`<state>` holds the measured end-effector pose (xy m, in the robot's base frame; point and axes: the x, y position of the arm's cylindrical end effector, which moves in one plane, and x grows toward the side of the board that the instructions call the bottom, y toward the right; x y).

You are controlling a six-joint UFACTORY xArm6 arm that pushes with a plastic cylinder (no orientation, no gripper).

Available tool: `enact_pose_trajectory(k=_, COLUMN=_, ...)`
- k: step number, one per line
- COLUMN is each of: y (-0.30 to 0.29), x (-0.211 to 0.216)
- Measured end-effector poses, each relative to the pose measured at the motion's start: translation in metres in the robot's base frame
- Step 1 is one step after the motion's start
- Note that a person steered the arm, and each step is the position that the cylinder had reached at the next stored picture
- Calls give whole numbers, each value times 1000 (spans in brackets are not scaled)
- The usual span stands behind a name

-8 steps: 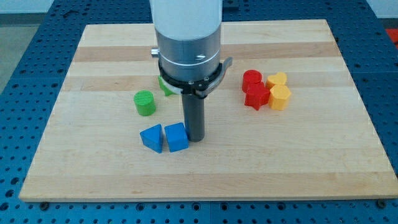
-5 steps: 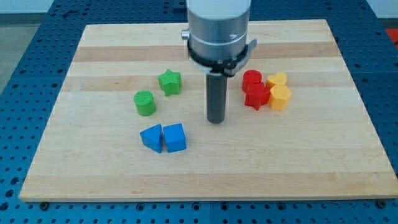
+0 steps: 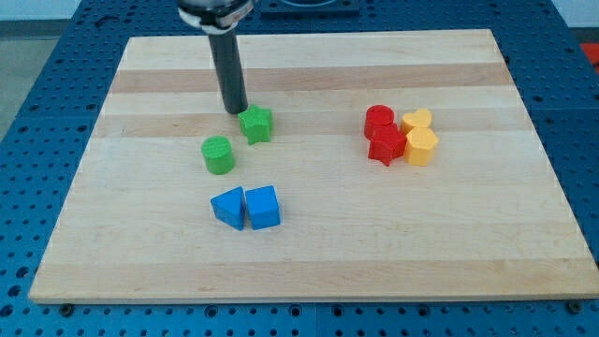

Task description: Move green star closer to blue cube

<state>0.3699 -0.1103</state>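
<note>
The green star (image 3: 255, 124) lies on the wooden board, left of centre. My tip (image 3: 235, 109) stands just above and to the left of it, very close to or touching its upper left edge. The blue cube (image 3: 264, 207) sits lower down, below the star, with a blue triangular block (image 3: 228, 207) touching its left side. A green cylinder (image 3: 218, 154) lies between the star and the blue blocks, a little to the left.
On the view's right is a tight cluster: a red cylinder (image 3: 379, 120), a red star (image 3: 386, 144), and two yellow blocks (image 3: 416, 121) (image 3: 421, 146). The wooden board (image 3: 468, 243) rests on a blue perforated table.
My tip has moved from beside the blue cube, right and up past the board's middle, then to the upper left of the green star. No block has moved.
</note>
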Motion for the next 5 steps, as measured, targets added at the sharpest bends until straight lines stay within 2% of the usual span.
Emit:
enact_pose_trajectory(k=2, y=39, x=81)
enact_pose_trajectory(k=3, y=38, x=64)
enact_pose_trajectory(k=5, y=36, x=2)
